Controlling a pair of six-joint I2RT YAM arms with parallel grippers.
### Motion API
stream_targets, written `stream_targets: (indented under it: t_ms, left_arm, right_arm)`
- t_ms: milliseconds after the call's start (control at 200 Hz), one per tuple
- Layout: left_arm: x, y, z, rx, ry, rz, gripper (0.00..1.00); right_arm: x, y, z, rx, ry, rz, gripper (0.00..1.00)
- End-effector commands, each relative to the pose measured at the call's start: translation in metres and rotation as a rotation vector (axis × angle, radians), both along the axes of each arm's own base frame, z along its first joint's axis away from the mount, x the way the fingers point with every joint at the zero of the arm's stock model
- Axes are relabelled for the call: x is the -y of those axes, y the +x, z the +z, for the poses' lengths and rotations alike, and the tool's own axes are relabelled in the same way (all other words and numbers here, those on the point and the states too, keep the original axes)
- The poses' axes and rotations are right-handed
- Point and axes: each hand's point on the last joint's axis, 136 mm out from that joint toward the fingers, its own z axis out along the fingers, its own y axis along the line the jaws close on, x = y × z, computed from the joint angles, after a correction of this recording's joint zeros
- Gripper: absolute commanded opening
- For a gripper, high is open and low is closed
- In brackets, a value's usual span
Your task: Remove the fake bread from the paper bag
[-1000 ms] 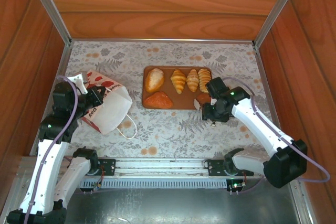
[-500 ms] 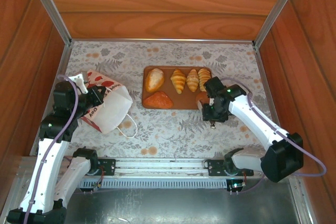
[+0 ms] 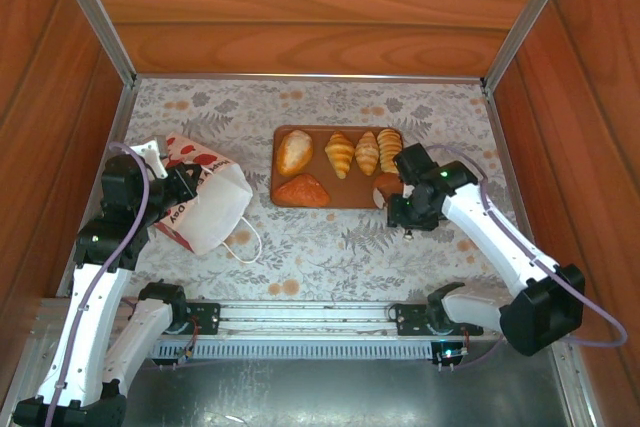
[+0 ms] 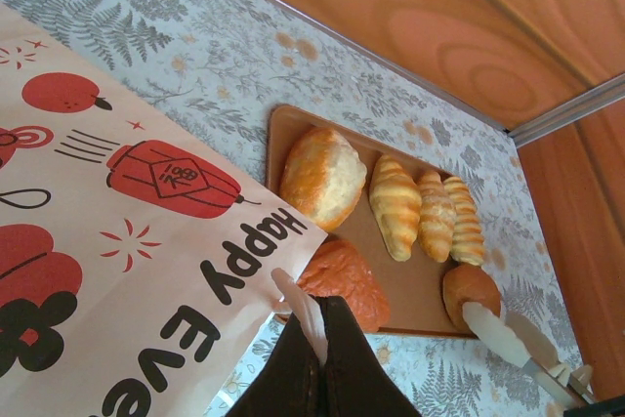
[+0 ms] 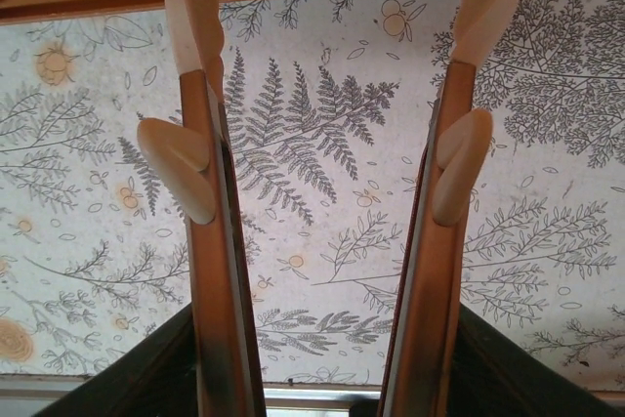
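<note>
1. Six pieces of the fake bread point(image 3: 340, 154) are lying on the brown tray point(image 3: 352, 193) at the far middle of the table point(image 3: 330, 247), so most of the job is looking done.
2. The paper bag point(image 3: 205, 205) is lying on its side at the left. Its inside is hidden, so whether anything is waiting there cannot be told.
3. The left pincer point(image 4: 311, 327) is clenching the bag's edge.
4. The right pincer point(image 5: 337, 7) is hanging released and empty by the tray's near right corner, beside the round bun point(image 3: 387, 186).

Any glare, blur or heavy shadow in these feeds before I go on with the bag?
Top external: even light, soft shadows, fake bread and tray sharp. Left wrist: tilted view, paper bag print crisp, no glare. Right wrist: tablecloth ferns in focus, no blur.
</note>
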Motion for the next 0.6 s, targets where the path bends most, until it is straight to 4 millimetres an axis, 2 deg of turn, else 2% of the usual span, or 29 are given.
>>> stream_targets:
  t_ms: [0,180,345,515,595]
  left_arm:
    - [0.003,-0.001,0.006,0.03,0.001,-0.018,0.0]
    - [0.002,-0.002,0.009,0.037,-0.001,-0.016,0.0]
    - [0.002,-0.003,0.01,0.042,-0.003,-0.017,0.0]
    - [0.002,-0.004,0.011,0.05,0.002,-0.018,0.0]
    - [0.001,-0.005,0.011,0.054,0.004,-0.012,0.0]
  right_arm:
    - [0.007,-0.001,0.019,0.053,-0.001,-0.015,0.58]
    - [0.012,0.006,0.047,0.189,0.018,-0.021,0.56]
    - [0.008,0.011,0.073,0.332,0.1,-0.011,0.54]
    - [-0.004,0.011,0.091,0.42,0.202,0.026,0.52]
    - [-0.02,0.011,0.1,0.444,0.287,0.083,0.51]
